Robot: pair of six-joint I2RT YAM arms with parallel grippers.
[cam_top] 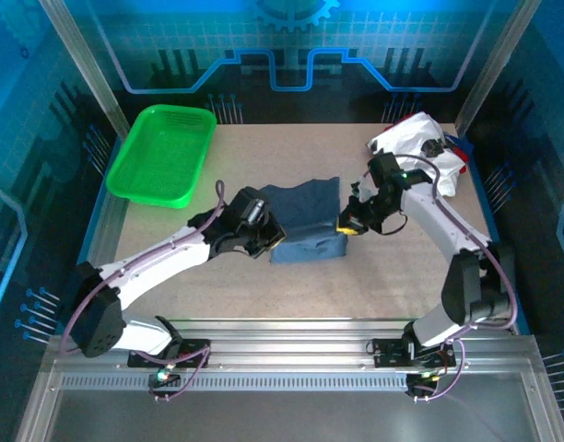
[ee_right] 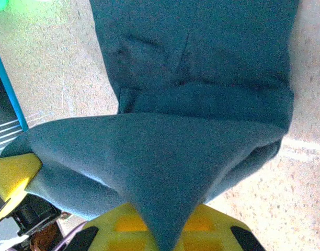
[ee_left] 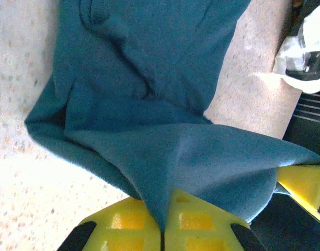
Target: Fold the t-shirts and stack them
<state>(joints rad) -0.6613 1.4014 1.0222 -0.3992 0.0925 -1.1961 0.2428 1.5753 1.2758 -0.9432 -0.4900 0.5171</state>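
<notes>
While both arms lean in over the middle of the table (cam_top: 264, 295), the left claw (cam_top: 276, 238) is clamped tight on the dark slate-blue t-shirt (cam_top: 305, 207), pinching its near left edge. From that arm's wrist camera, the yellow fingers (ee_left: 123, 222) are pressed together with a peak of blue cloth drawn up between them. The right claw (cam_top: 347, 226) is closed the same way on the shirt's near right edge. Its own wrist view shows a point of cloth wedged between its yellow fingers (ee_right: 123, 225). The two claws face each other, near one another, with the pinched edge of the shirt spanning between them. Each wrist camera catches a yellow fingertip of the opposite claw at the side of the frame. Beyond the claws, the rest of the shirt lies rumpled on the table, creased and partly folded over on itself, roughly at the centre. Well apart from it, in the far right corner, the white t-shirts (cam_top: 413, 138) sit in a heap with black marks and a bit of red at the heap's right edge. A green mesh basket (cam_top: 162, 152) sits at the far left corner, apart from all the cloth.
</notes>
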